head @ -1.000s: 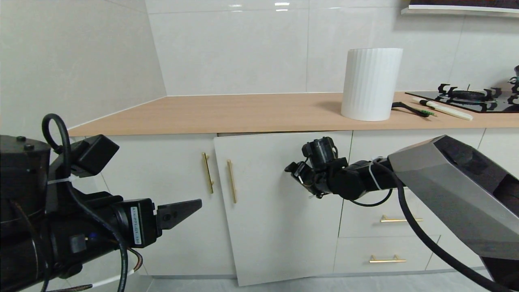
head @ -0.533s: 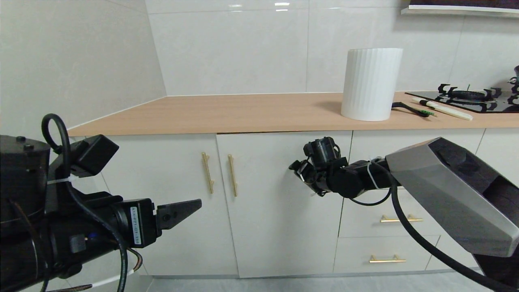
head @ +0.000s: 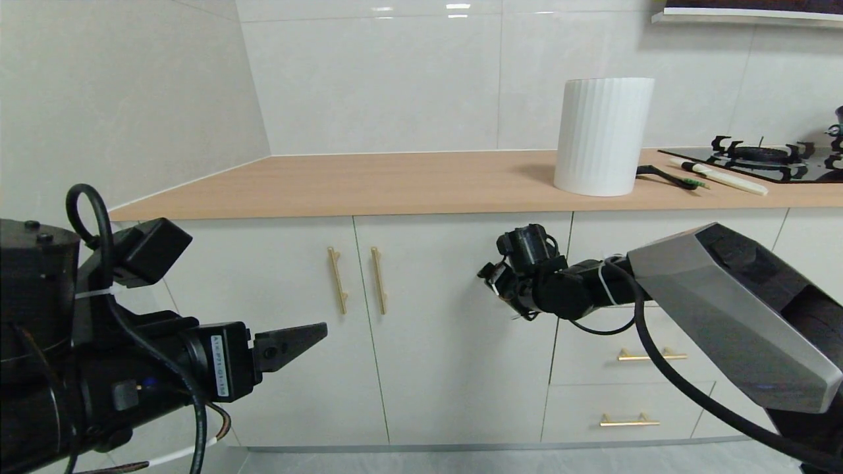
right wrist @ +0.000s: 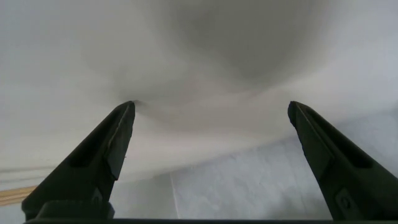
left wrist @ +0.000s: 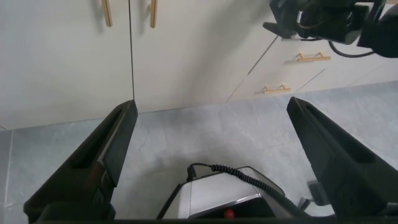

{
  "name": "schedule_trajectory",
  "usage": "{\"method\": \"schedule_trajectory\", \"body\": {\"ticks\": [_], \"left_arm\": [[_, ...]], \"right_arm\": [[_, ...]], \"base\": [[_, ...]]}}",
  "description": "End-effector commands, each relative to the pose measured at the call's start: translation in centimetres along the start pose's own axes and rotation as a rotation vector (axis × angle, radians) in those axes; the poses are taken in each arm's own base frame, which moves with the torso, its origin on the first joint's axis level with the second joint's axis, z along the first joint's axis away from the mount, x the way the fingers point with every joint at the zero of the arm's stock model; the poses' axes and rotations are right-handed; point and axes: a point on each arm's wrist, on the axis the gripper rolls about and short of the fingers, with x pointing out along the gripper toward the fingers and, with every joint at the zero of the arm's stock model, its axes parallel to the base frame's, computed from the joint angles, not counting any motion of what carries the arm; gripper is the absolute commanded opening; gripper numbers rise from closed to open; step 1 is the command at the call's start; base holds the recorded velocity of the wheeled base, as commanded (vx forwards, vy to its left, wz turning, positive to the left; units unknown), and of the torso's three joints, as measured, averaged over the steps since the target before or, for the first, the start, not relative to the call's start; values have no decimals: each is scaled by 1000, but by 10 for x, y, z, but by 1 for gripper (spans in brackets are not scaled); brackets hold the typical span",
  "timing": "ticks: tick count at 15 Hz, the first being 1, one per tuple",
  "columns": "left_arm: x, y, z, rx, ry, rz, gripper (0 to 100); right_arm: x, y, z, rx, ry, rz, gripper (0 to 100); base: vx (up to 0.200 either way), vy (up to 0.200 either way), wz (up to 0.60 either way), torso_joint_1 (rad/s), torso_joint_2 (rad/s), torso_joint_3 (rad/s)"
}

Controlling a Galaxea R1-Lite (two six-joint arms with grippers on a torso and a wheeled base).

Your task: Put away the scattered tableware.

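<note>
The scattered tableware lies on the wooden counter [head: 369, 181] at the right: a black utensil [head: 665, 176] and a cream utensil [head: 724, 178], between a white ribbed container [head: 602, 135] and the gas stove [head: 764, 158]. My right gripper [head: 490, 282] is open, fingers spread against the front of the shut cabinet door [head: 454, 342]; in the right wrist view [right wrist: 210, 109] the door surface is very close. My left gripper [head: 319, 329] hangs open and empty at lower left, in front of the left cabinet door [head: 276, 342], above the floor [left wrist: 211, 102].
Two gold bar handles [head: 377, 280] mark where the cabinet doors meet. Drawers with gold handles [head: 649, 357] sit below the right arm. Tiled walls close off the back and left. Grey floor [left wrist: 205, 137] lies below the cabinets.
The right cabinet door, ajar a second ago, has swung shut flush with its neighbour. My right gripper followed it inward and slightly right. The left arm kept still.
</note>
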Motion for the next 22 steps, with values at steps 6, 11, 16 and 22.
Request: {"method": "schedule_trajectory", "body": {"ticks": [6, 11, 16, 22], "left_arm": [[-31, 2, 5, 23, -95, -37, 100], [-76, 28, -28, 108, -189, -6, 100], [-137, 54, -69, 120, -415, 21, 100], [-169, 72, -141, 246, -645, 266, 100]], "right_arm": [[-192, 6, 33, -212, 51, 168, 100], [-342, -89, 44, -426, -144, 197, 100], [-453, -185, 18, -564, -582, 195, 100], [-499, -254, -38, -623, -891, -192, 100]], "base": [[0, 0, 0, 0, 0, 0], [0, 0, 0, 0, 0, 0], [0, 0, 0, 0, 0, 0], [0, 0, 0, 0, 0, 0]]}}
